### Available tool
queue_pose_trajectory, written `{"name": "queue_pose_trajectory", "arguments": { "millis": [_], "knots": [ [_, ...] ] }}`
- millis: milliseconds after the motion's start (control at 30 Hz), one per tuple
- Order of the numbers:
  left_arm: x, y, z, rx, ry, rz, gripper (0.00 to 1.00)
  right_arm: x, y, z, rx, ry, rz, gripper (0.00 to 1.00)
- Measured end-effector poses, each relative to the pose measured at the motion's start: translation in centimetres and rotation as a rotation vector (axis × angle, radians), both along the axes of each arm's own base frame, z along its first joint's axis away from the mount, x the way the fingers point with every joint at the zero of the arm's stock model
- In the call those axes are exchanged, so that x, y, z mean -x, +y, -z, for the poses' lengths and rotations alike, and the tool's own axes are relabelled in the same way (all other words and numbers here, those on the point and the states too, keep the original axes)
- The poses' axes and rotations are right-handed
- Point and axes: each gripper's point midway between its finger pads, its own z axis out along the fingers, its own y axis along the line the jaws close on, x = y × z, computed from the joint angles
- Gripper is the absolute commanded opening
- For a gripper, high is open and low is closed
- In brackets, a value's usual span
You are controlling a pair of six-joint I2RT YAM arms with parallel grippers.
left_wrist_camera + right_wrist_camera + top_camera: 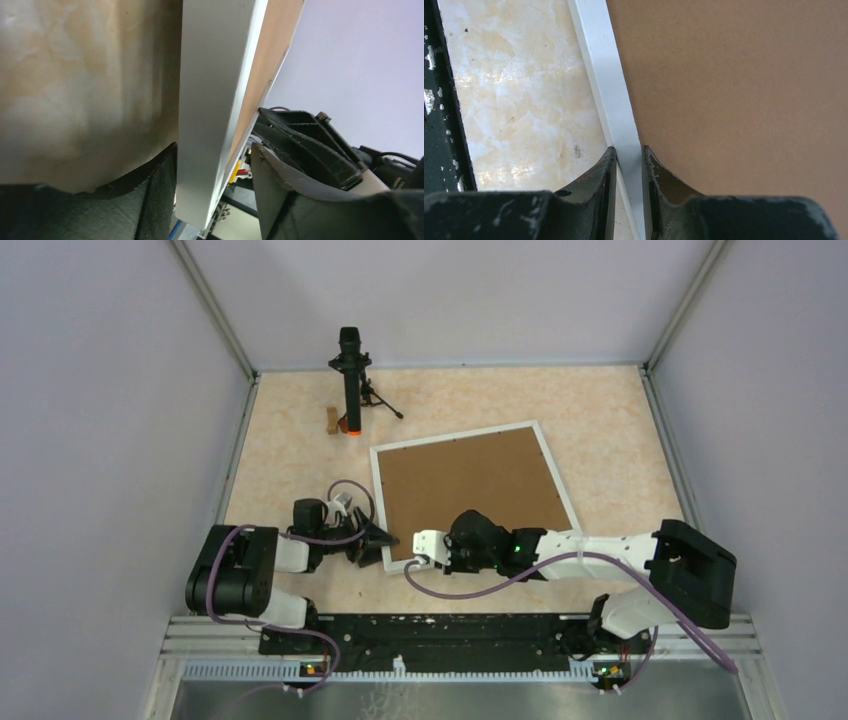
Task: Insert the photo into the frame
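The white frame [455, 434] lies at the table's middle with a plain brown backing board [470, 485] facing up inside it. The photo is hidden. My right gripper [420, 550] is shut on the frame's near rail; in the right wrist view the gripper [629, 150] pinches the white rail [606, 80] beside the board [734, 100]. My left gripper [376, 544] is at the frame's near left corner. In the left wrist view it [214, 150] is open astride the raised rail [210, 100], with a gap on the right finger's side.
A black stand on small tripod legs [350, 380] and a small wooden block [332, 418] stand at the back left. Grey walls close in the table on three sides. The black base rail [430, 632] runs along the near edge.
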Motion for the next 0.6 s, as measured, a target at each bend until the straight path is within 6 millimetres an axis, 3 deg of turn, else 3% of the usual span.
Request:
{"name": "queue_pose_trajectory", "arguments": {
  "millis": [200,333,467,533,600],
  "knots": [
    [-0.6,-0.7,0.0,0.031,-0.003,-0.021,0.39,-0.7,-0.3,-0.2,0.001,-0.015,0.026,0.00],
    [-1.3,-0.8,-0.9,0.061,-0.040,-0.040,0.25,-1.2,-0.5,-0.6,-0.006,-0.033,0.046,0.00],
    [-1.8,-0.9,-2.2,0.087,-0.062,-0.055,0.12,-1.7,-0.7,-1.1,-0.018,-0.044,0.082,0.30],
    [-2.0,-0.9,-3.3,0.092,-0.093,-0.055,0.00,-1.8,-0.7,-1.4,-0.032,-0.042,0.105,0.50],
    [-2.0,-1.2,-4.7,0.105,-0.112,-0.034,0.00,-2.0,-0.3,-2.2,-0.077,-0.036,0.139,0.66]
  ]
}}
